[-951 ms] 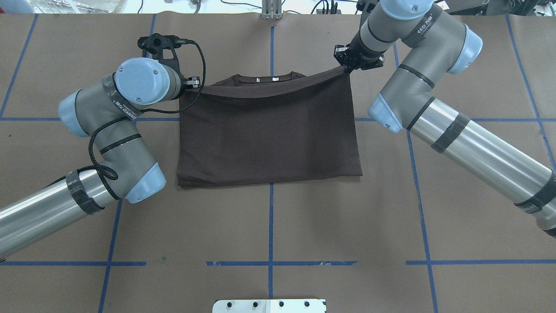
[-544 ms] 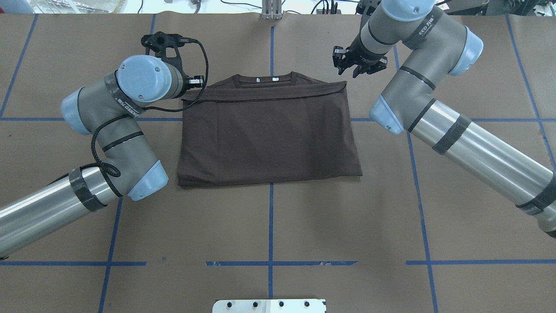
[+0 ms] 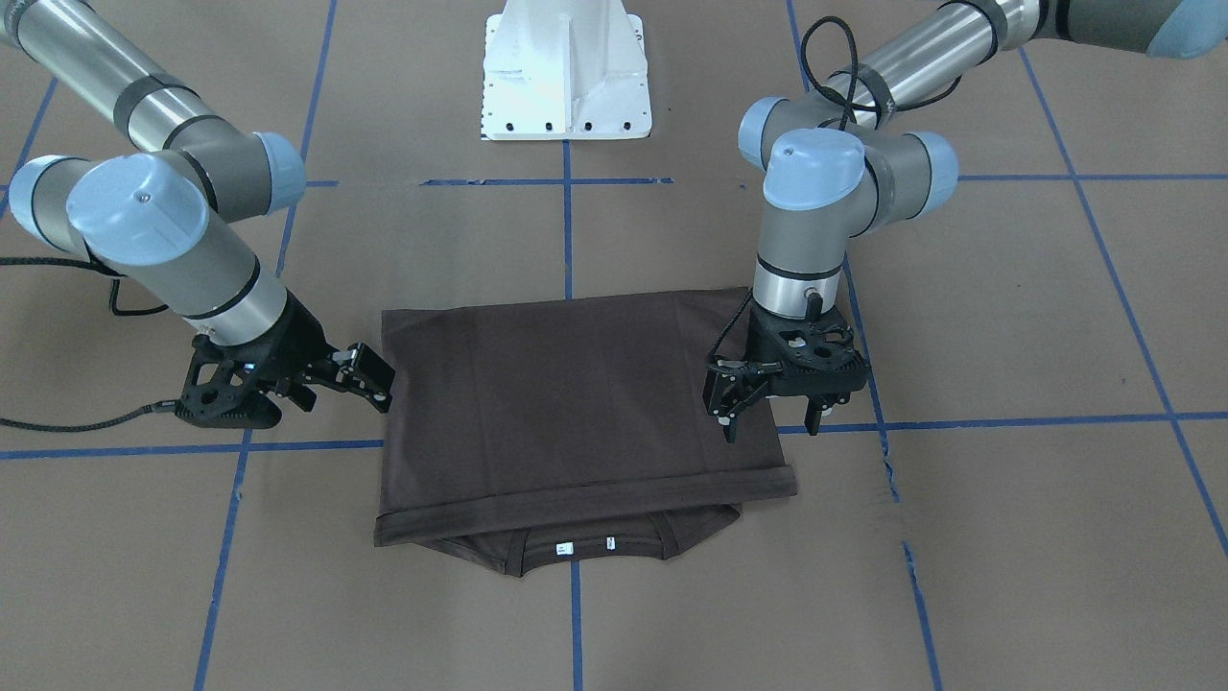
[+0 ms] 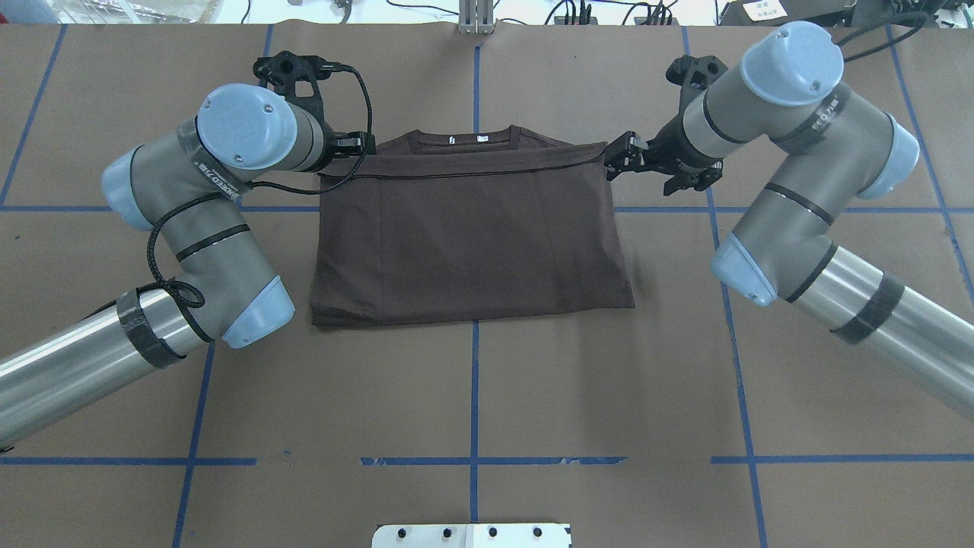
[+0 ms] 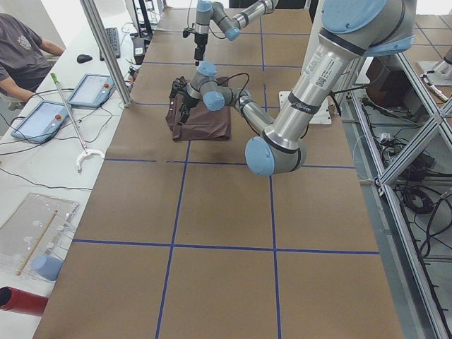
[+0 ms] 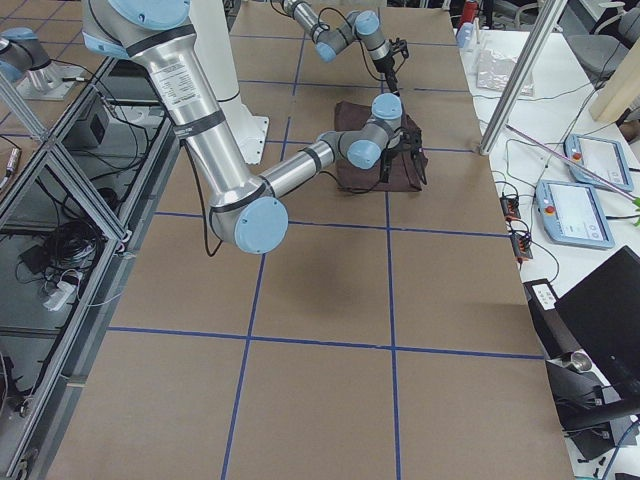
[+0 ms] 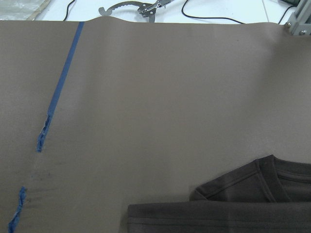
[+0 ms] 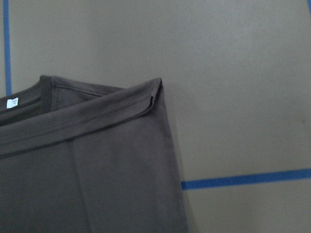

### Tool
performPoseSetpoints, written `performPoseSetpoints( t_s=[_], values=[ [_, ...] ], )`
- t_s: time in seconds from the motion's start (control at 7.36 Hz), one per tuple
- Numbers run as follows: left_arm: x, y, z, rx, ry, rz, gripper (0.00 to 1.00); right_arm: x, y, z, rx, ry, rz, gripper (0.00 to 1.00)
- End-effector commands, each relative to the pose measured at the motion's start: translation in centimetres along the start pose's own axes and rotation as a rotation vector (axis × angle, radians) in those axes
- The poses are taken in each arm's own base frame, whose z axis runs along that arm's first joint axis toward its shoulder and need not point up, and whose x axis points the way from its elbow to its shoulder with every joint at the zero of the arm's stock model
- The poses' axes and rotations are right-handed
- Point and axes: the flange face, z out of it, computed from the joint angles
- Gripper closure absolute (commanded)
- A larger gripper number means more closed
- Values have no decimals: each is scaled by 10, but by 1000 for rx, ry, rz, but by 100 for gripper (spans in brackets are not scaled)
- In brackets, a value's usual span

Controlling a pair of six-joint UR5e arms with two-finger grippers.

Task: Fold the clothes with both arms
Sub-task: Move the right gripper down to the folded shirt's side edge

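Two arms flank one shirt [image 4: 472,236] – a dark brown one that lies folded flat in the middle of the table [image 4: 533,396], on brown paper crossed by blue tape [image 4: 474,380]. Its fold edge faces the robot and its collar [image 4: 464,138] lies at the far side. The hem lies doubled up across the chest, ending just short of the collar, where two small white tags [image 4: 452,140] show. The left arm [image 3: 815,221] slants down at the shirt's left side. The left gripper [image 3: 767,422] points down with its fingers spread wide and nothing between them: one finger is over the cloth, the other beyond the side edge, over the paper. Neither tip touches the cloth. The right arm [image 4: 768,129] reaches in low from the other side. The right gripper [image 4: 618,156] is tilted toward the shirt, fingers parted and empty – its tips hover at the far right corner of the hem layer, clear of the cloth. The right wrist view shows that corner [image 8: 156,87] lying loose on the layers below, with a tag [image 8: 12,103] at the picture's edge. The left wrist view looks over bare paper, the shirt's far left corner [image 7: 204,204] low in the picture. The white base [image 3: 566,77] stands at the robot's side of the table. In the left side view a person [image 5: 21,49] sits at a side bench beside two tablets [image 5: 70,102].
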Motion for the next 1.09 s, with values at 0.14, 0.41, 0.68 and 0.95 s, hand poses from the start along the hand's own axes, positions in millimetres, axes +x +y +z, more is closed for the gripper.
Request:
performPoseSetpoints(
  t_s=[0.14,0.41,0.68,0.95],
  values=[
    [5,0,-10,-5,24,-5,0,11,90,37,-28,49,14,1],
    [5,1,-12,-4,26,1,0,5,107,52,-33,61,-10,15],
    [5,1,-12,-2,26,3,0,7,113,63,-45,78,-19,23],
    [4,1,-14,0,28,5,0,5,116,64,-52,76,-26,46]
  ],
)
